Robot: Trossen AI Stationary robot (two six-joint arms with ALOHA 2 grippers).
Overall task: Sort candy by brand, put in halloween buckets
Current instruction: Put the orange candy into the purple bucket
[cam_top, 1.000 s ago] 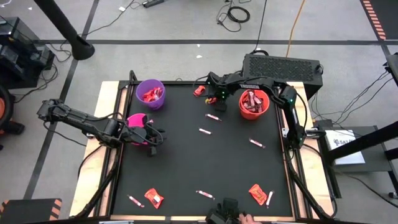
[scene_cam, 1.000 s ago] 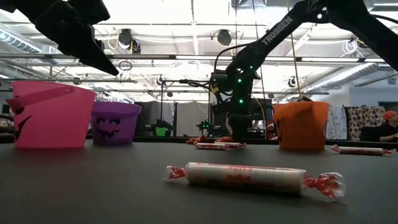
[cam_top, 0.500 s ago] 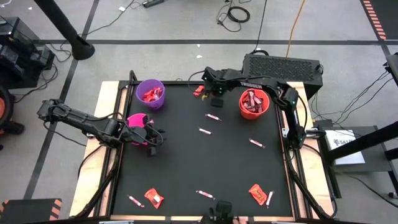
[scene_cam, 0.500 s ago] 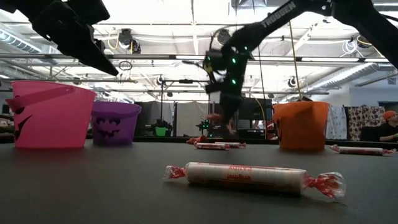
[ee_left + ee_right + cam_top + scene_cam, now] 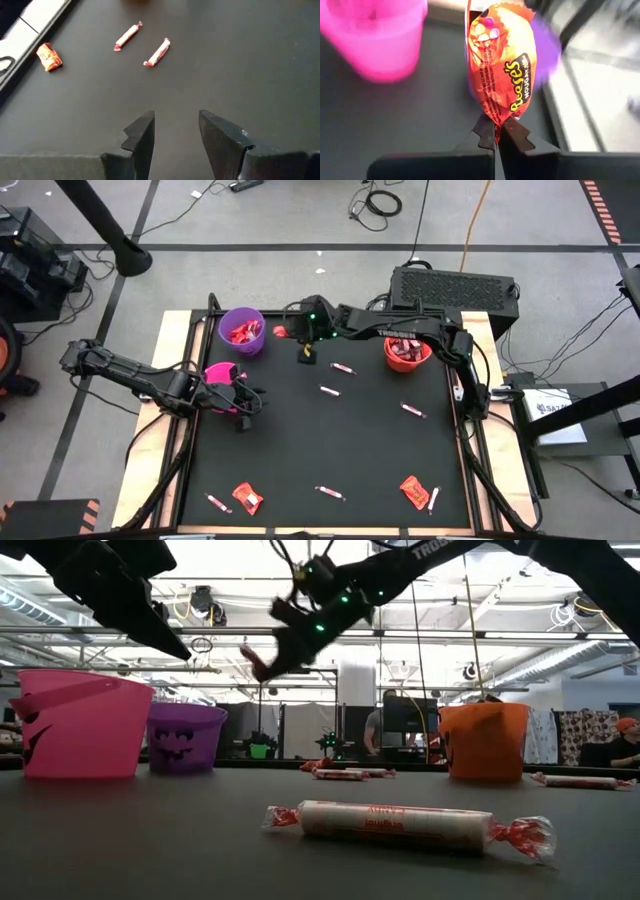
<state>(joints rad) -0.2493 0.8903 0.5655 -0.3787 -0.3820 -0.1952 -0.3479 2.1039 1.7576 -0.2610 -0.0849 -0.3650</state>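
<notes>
Right gripper [image 5: 496,131] pinches orange Reese's packet [image 5: 501,65] by one end, long axis continuing straight out beyond fingertips, right of purple bucket [image 5: 242,330].

Three buckets are set on the bench [image 5: 300,440]: one [image 5: 241,330] at eleven o'clock, one [image 5: 222,376] at nine beside the left end effector [image 5: 252,404], one [image 5: 408,352] at one. A packet [image 5: 501,70] is held above the bench, apparently just beside the eleven o'clock bucket, by the right end effector [image 5: 286,332]. Loose sweets [image 5: 340,367] are scattered from the middle to six o'clock.
</notes>
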